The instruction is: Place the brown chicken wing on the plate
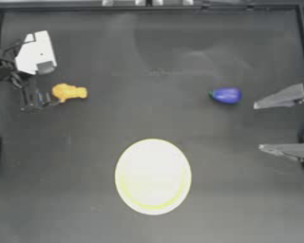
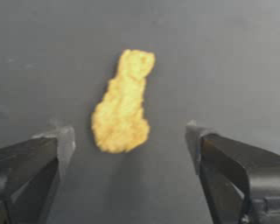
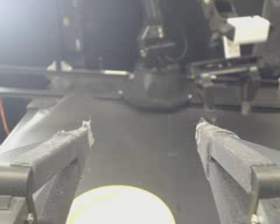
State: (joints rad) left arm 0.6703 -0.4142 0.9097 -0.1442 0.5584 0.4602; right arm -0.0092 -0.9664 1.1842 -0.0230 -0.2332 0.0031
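Left hand [image 2: 127, 144] spread, hovering just short of one wing [image 2: 122, 107] on the dark tabletop [image 1: 148, 57]. One plate [image 1: 153, 176] well apart. One blue toy [image 1: 226, 95]. Right hand [image 1: 261, 127] spread, parked.

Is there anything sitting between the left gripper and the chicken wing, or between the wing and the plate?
Nothing visible. The left gripper is open with the brown chicken wing just ahead of its jaws, and bare table lies between the wing and the plate.
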